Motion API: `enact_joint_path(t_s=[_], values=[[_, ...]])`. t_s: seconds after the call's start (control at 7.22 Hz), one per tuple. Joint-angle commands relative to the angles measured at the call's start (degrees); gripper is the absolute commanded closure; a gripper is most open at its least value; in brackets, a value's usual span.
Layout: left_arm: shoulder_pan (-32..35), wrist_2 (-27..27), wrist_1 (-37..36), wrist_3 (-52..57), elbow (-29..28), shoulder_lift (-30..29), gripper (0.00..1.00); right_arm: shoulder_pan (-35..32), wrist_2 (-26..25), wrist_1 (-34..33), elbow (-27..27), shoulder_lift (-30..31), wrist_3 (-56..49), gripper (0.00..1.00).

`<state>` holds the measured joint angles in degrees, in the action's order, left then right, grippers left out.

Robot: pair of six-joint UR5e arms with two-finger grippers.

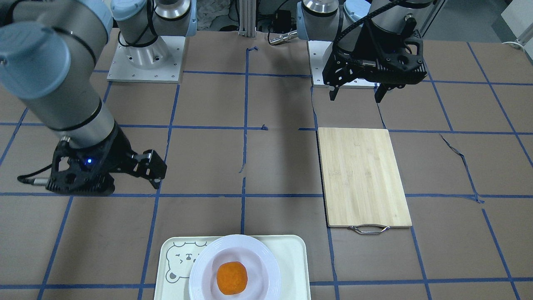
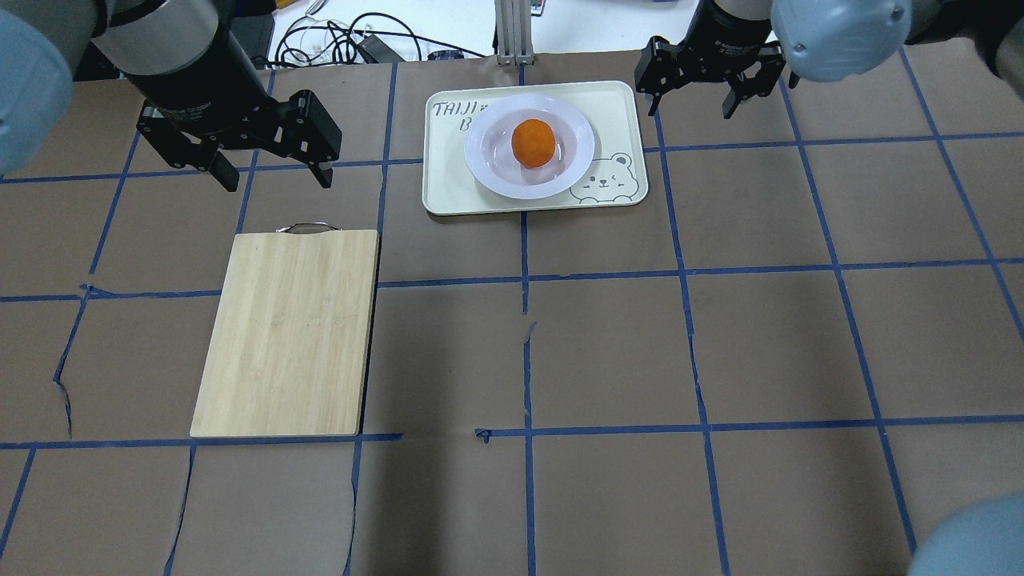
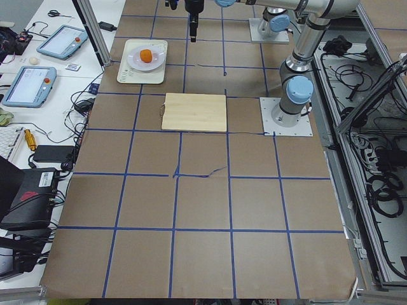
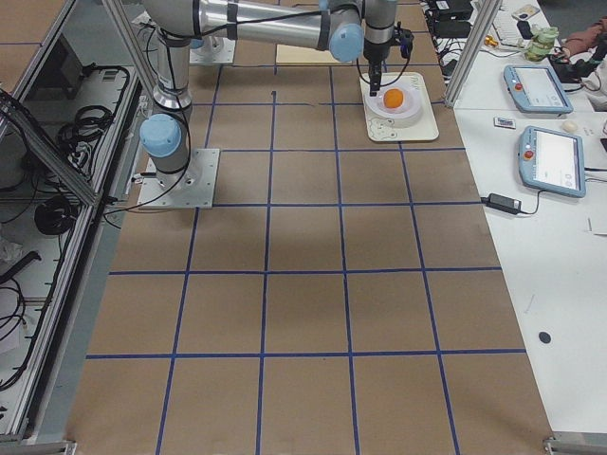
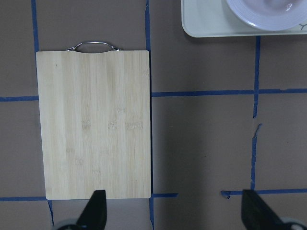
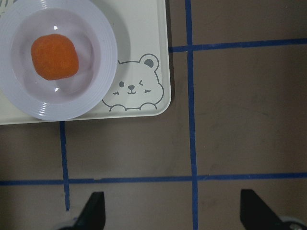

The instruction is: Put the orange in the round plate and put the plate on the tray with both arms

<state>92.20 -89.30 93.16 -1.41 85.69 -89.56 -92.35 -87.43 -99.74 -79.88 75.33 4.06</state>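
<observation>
The orange (image 2: pixel 534 142) lies in the sunken centre of the round plate (image 2: pixel 580 148), and the plate rests on the cream tray (image 2: pixel 448 184) at the table's far edge. The right wrist view looks down on the orange (image 6: pixel 54 56), the plate (image 6: pixel 103 72) and the tray (image 6: pixel 144 48) with its bear face. My right gripper (image 2: pixel 693 108) hangs open and empty just right of the tray. Left of the tray, above the far end of the wooden board, my left gripper (image 2: pixel 272 172) is open and holds nothing. The front view shows the orange (image 1: pixel 232 278) on the plate (image 1: pixel 266 258).
A wooden cutting board (image 2: pixel 288 332) with a metal handle lies on the left half of the table, below my left gripper. Brown paper with blue tape lines covers the table. Cables and an aluminium post (image 2: pixel 512 32) stand beyond the far edge.
</observation>
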Motion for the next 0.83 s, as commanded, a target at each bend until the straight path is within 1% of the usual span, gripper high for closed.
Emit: enact_joint_path(t_s=[0.0, 0.14, 0.28, 0.69], values=[[0.00, 0.09, -0.09, -0.09, 0.00, 0.00, 0.00, -1.17, -2.13, 11.11, -0.54, 8.75, -0.89, 0.00], [0.09, 0.09, 0.00, -0.09, -0.08, 0.00, 0.00, -1.08, -1.35, 12.19, -1.24, 11.04, -5.68, 0.00], [0.00, 0.00, -0.09, -0.18, 0.00, 0.00, 0.00, -0.73, -1.86, 10.64, -1.77, 11.33, -5.90, 0.00], [0.00, 0.00, -0.09, -0.18, 0.00, 0.00, 0.00, -0.64, -2.31, 8.96, -1.86, 11.68, -6.43, 0.00]])
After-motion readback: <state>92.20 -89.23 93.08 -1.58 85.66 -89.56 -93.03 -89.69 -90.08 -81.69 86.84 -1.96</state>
